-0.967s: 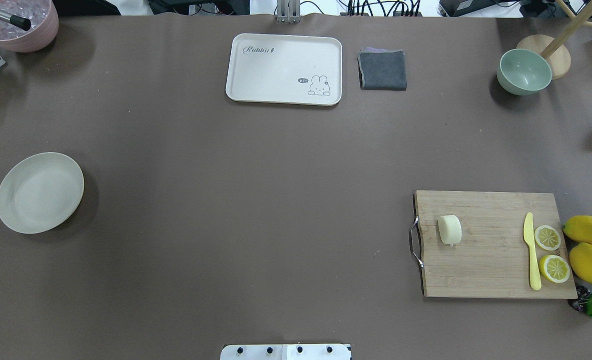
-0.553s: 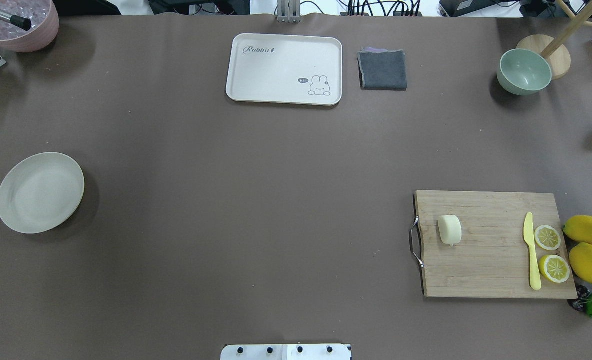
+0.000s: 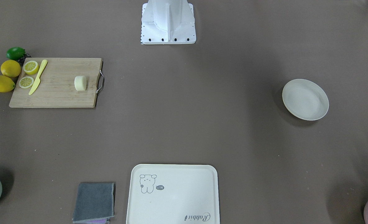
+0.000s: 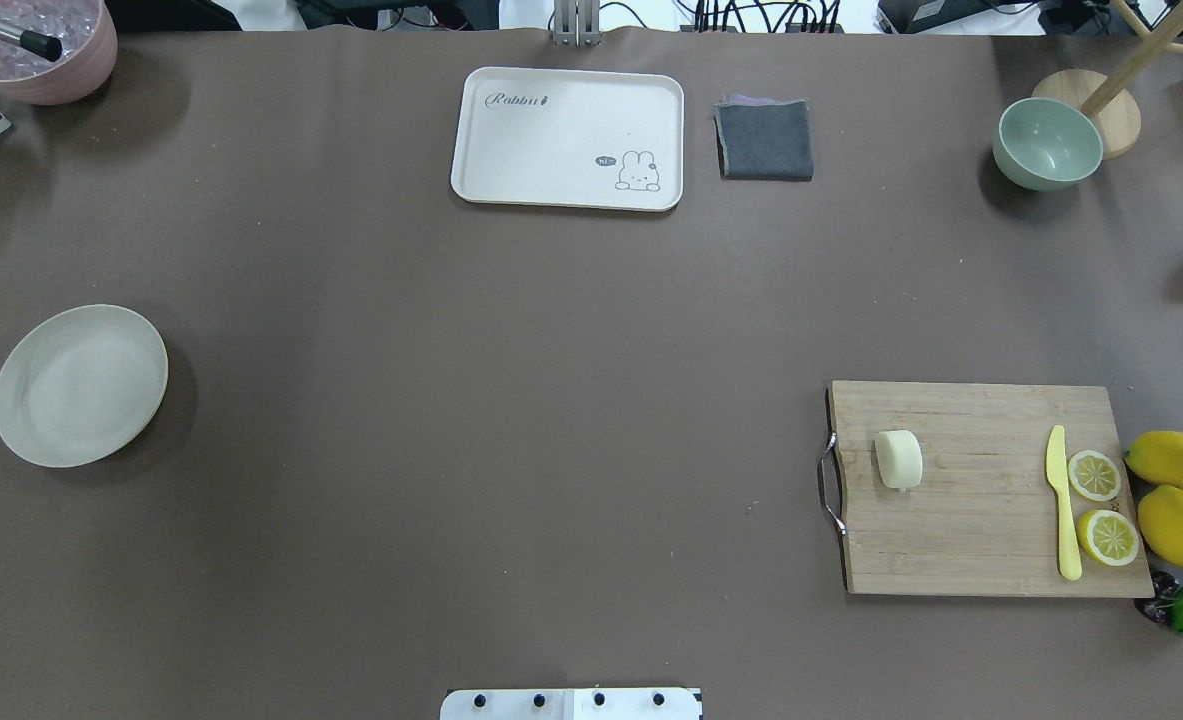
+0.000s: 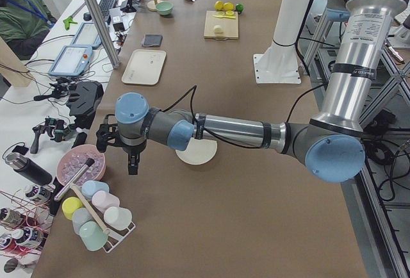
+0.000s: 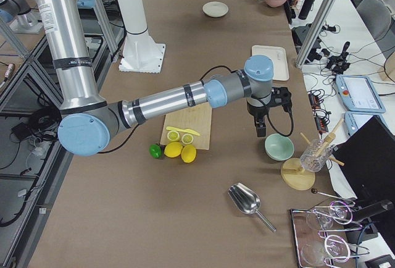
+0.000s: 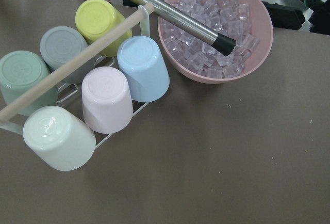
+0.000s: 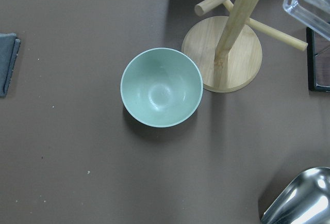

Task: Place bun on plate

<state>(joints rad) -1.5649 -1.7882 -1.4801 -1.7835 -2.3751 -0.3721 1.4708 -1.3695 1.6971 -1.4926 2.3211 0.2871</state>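
The bun (image 4: 898, 459) (image 3: 80, 83) lies on its side at the handle end of a wooden cutting board (image 4: 981, 520), on the table's right. The plate (image 4: 79, 385) (image 3: 305, 99) sits bare at the far left, partly behind the near arm in the exterior left view (image 5: 200, 155). Neither gripper shows in the overhead or front views. My left gripper (image 5: 132, 164) hangs near a pink ice bowl, far from the plate. My right gripper (image 6: 261, 132) hangs above a green bowl, away from the bun. I cannot tell whether either is open or shut.
On the board lie a yellow knife (image 4: 1061, 500) and two lemon halves (image 4: 1094, 475); whole lemons (image 4: 1173, 460) and a lime sit beside it. A cream tray (image 4: 568, 138), grey cloth (image 4: 764, 139), green bowl (image 8: 161, 86), wooden stand (image 8: 223, 53), ice bowl (image 7: 216, 28) and cup rack (image 7: 77, 84) line the far edge.
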